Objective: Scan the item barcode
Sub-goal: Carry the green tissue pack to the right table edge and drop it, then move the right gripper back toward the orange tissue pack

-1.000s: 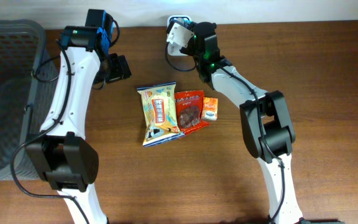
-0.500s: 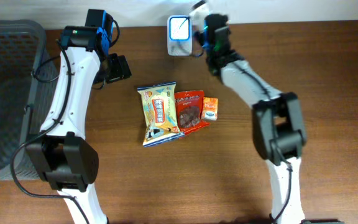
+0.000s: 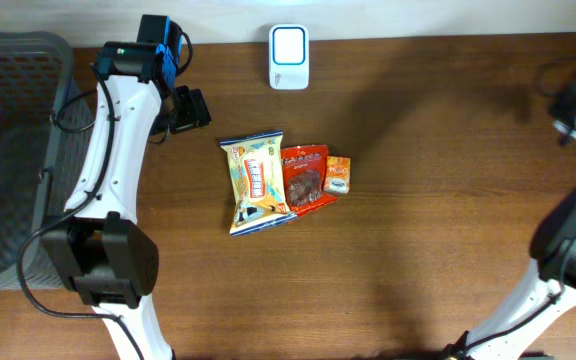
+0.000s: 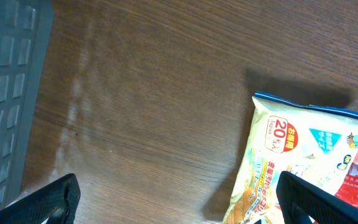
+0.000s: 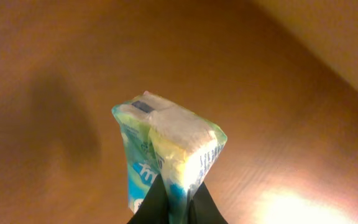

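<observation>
My right gripper (image 5: 174, 200) is shut on the lower end of a small green, white and yellow packet (image 5: 166, 146), held up above the wooden table; a barcode shows on its right side. From overhead that gripper (image 3: 574, 98) is a blur at the far right edge, well away from the white barcode scanner (image 3: 288, 57) at the back centre. My left gripper (image 3: 190, 108) hangs open at the back left. Its view shows its fingertips (image 4: 56, 200) wide apart over bare wood, with the yellow snack bag (image 4: 297, 162) at the right.
A yellow snack bag (image 3: 254, 182), a red packet (image 3: 305, 177) and a small orange packet (image 3: 338, 175) lie side by side mid-table. A grey mesh basket (image 3: 8, 150) stands at the left edge. The wall runs along the back.
My right arm has swung from beside the scanner at the back centre out to the far right edge, still gripping the packet. The left arm has not moved.
</observation>
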You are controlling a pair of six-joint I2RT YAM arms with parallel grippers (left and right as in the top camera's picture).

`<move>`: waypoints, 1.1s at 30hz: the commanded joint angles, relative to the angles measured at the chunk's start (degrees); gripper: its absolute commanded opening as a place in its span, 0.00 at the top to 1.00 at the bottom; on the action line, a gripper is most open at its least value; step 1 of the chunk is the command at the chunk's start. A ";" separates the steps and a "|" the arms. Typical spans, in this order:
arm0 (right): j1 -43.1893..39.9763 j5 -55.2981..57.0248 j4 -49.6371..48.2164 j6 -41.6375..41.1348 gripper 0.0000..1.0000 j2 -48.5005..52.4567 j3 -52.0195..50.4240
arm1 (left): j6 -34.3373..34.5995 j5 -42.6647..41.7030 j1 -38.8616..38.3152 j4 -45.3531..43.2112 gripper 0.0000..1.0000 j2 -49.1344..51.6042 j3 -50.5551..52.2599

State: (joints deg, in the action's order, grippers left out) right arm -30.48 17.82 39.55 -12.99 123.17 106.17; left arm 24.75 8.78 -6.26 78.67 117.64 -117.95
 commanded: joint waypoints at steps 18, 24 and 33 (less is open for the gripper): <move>-9.53 -46.90 1.66 -0.59 0.03 2.58 -0.13 | 0.52 -0.22 0.00 0.02 0.01 0.00 -0.02; 6.56 -53.16 14.27 7.04 0.03 3.39 -0.15 | 0.52 -0.22 0.00 0.02 0.01 0.00 -0.02; 35.26 -43.89 16.98 8.70 0.03 5.84 -3.65 | 0.52 -0.22 0.00 0.02 0.01 0.00 -0.02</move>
State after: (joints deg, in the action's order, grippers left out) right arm 0.40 -28.53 56.58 -5.30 128.66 105.21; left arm 24.75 8.78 -6.26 78.67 117.64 -117.95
